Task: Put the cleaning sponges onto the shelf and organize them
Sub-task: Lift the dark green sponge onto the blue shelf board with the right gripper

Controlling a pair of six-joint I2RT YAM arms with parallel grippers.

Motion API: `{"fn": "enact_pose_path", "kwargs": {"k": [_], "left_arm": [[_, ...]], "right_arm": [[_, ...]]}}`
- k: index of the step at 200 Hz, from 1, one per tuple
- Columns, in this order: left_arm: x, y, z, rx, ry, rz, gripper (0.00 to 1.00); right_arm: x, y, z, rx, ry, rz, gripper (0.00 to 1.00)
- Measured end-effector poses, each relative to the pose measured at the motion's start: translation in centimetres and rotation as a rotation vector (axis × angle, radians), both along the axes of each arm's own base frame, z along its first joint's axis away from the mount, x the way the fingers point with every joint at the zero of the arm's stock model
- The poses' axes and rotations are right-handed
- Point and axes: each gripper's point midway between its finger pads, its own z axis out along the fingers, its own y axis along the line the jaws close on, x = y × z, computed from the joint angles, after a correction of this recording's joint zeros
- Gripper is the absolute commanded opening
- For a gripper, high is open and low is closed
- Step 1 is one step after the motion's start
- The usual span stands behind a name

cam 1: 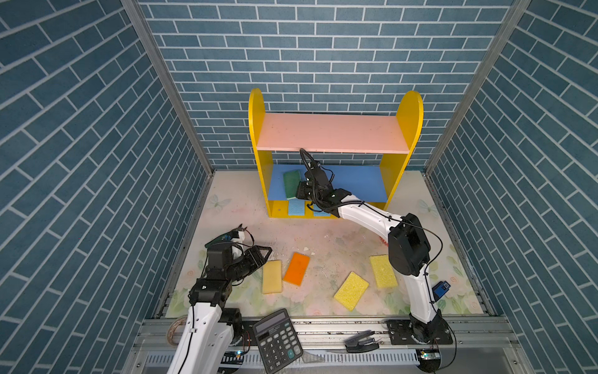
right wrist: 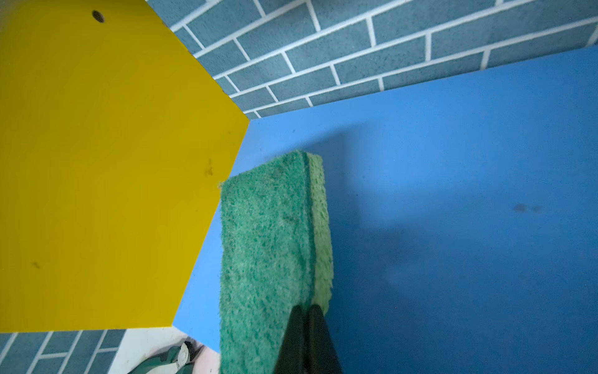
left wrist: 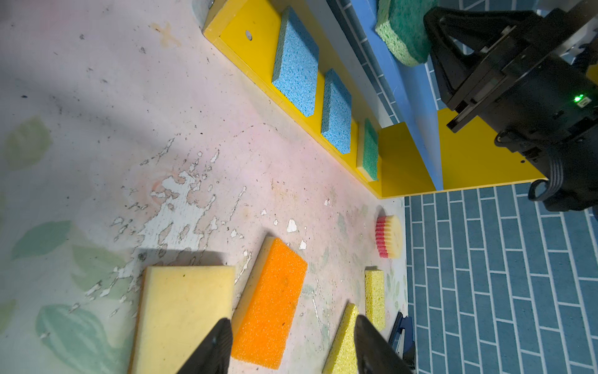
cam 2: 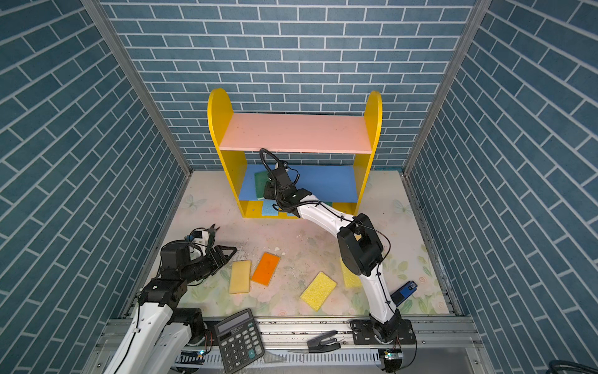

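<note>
The shelf (cam 1: 257, 129) stands at the back of the bench (cam 1: 339, 246), its pink top board bare. The right arm reaches into the middle level, over the blue board. There the right end effector (right wrist: 306, 313) has its fingers pressed together with nothing between them. They sit at the near end of the dark green scouring sponge (right wrist: 265, 246), on the seam between its scouring layer and its lighter foam. Whether they touch it I cannot tell. That sponge lies on the blue board close to the left side panel, scouring face up in both top views, with its near end at the board's front edge.

On the yellow base, the left wrist view shows two light blue sponges (left wrist: 296, 64) (left wrist: 336, 113) side by side. A second green sponge (left wrist: 370, 152) lies just beyond them.

The left end effector (left wrist: 293, 323) hangs low over the front left of the bench. Its fingers stand apart and hold nothing. In its wrist view they frame the orange sponge (cam 1: 296, 268), which lies just beside the pale yellow sponge (cam 1: 271, 277).

Further right, two bright yellow sponges (cam 1: 351, 290) (cam 1: 382, 271) lie flat on the bench, well apart from the shelf. A round yellow sponge with a pink underside (left wrist: 390, 236) sits on the bench near the shelf's right end, mostly hidden by the right arm in both top views.

A black calculator (cam 1: 277, 340) rests on the front rail.
</note>
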Motion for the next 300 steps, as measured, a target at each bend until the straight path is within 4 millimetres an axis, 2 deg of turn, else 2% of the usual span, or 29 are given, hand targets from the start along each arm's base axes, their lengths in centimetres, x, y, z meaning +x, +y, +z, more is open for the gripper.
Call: {"fn": "enact_pose_path", "kwargs": {"k": [43,102,212,300], "left_arm": [[0.3,0.0,0.0,-0.009,-0.005,0.005,0.62],[0.1,0.0,-0.3,-0.022,-0.003,0.013,0.62],[0.0,-0.1,0.0,-0.041,-0.001,0.017,0.62],[0.0,-0.2,0.0,-0.043,0.001,0.016,0.62]], "right_arm": [[1.1,0.8,-0.4,0.039,0.023,-0.037,0.0],[1.3,0.0,-1.8,0.088,0.065,-0.104,0.0],[1.3,-2.0,-1.4,0.064,0.088,-0.146,0.0],[0.9,-1.6,-1.5,0.068,0.102,-0.123,0.0]]}}
